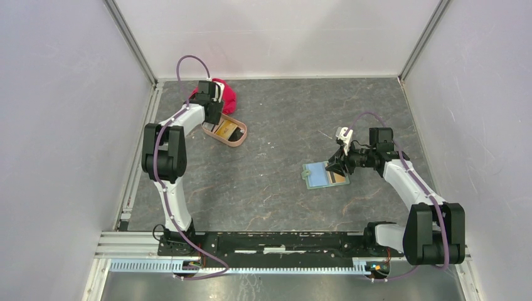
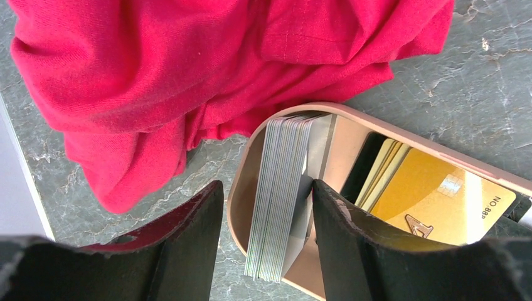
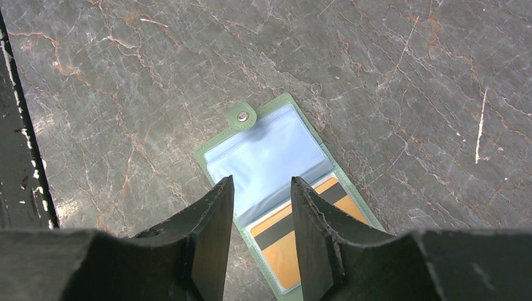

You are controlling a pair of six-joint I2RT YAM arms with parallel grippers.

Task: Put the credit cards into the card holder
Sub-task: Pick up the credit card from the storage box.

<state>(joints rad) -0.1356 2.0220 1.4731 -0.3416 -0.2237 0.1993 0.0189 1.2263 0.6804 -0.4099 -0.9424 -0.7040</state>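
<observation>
the pinkish-tan oval tray (image 1: 239,140) sits toward the far left of the table (image 1: 282,106) and holds your supply. a thick stack of silvery-white cards (image 2: 279,188) stands on edge at one end. beside it lean a dark card (image 2: 364,164) and several gold cards (image 2: 433,197). your left gripper (image 2: 266,241) is down at that tray with its jaws apart. one finger is outside the tray wall and the other is inside the tray, so the wall and the silver stack lie between them. a gap shows on the outer side, and nothing is clamped.

the card holder (image 3: 276,150) lies opened flat on the table, right of centre and well apart from the tray. its far half is a pale blue sleeve, and its near half has an orange-gold card (image 3: 273,251) with a dark stripe in the pocket. the snap tab (image 3: 242,116) sticks out at the far corner. your right gripper (image 3: 262,185) hangs over the holder's middle, jaws apart with nothing gripped. the tips do not touch it.

the tray lies near the left wall (image 1: 75,125), while the holder has marbled table on every side. a black chipped strip (image 3: 12,157) runs down the left border of the right wrist view.

a bunched red cloth (image 2: 188,75) presses against the tray's far rim, just beyond your left fingers.
</observation>
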